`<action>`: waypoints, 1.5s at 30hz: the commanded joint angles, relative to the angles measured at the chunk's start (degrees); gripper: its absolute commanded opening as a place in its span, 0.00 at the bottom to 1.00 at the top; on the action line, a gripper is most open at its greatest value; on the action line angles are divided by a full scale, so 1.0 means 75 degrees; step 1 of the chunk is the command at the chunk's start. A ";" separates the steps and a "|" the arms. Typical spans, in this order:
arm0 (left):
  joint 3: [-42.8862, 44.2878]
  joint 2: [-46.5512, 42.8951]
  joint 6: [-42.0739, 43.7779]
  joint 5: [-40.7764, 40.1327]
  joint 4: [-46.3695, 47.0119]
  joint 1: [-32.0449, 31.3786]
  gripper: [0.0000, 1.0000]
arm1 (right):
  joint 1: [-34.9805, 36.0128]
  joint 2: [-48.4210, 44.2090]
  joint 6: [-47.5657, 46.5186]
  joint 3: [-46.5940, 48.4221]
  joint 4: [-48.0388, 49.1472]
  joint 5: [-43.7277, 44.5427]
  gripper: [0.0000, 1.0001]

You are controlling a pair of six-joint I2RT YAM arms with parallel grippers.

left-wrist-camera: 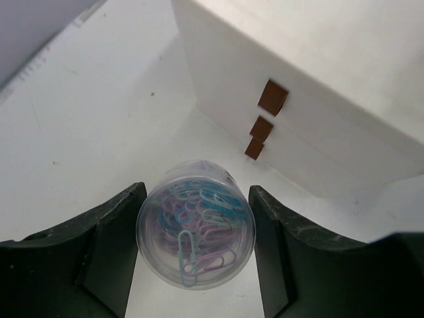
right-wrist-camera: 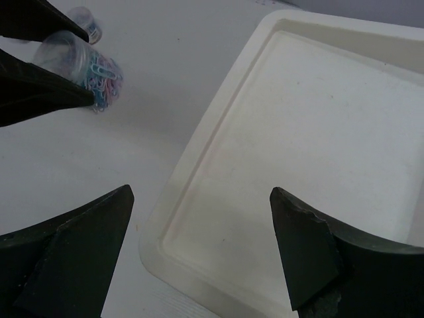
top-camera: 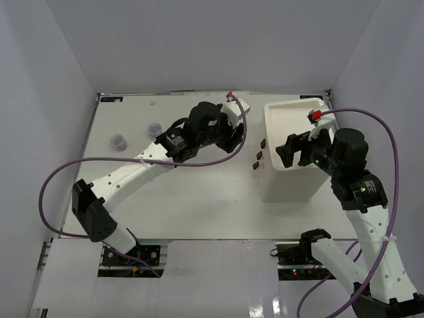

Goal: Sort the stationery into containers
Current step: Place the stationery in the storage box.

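My left gripper is shut on a small clear jar filled with bluish-purple paper clips, held between both fingers just left of the white organiser. The organiser's drawer front with three brown handles faces this gripper. The held jar also shows in the right wrist view. My right gripper is open and empty above the organiser's shallow tray top. Two more jars, one at the left and one further right, stand at the far left of the table. No pens, tape ring or band are in view.
The organiser stands at the far right of the table, near the right wall. White walls enclose the table on three sides. A purple cable loops along each arm. One of the standing jars shows behind the left gripper's fingers.
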 commanded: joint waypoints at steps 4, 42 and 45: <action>0.2076 0.0774 0.0503 0.1253 -0.0381 0.0010 0.59 | 0.0024 -0.0508 0.0440 0.0115 0.0021 0.1041 0.90; 0.5255 0.3939 0.0187 0.3130 0.1177 -0.0259 0.89 | 0.0024 -0.1517 0.0627 -0.1187 0.0115 0.1979 0.90; 0.5266 0.3951 0.0093 0.3048 0.1294 -0.0259 0.97 | 0.0024 -0.1517 0.0616 -0.1210 0.0115 0.1933 0.90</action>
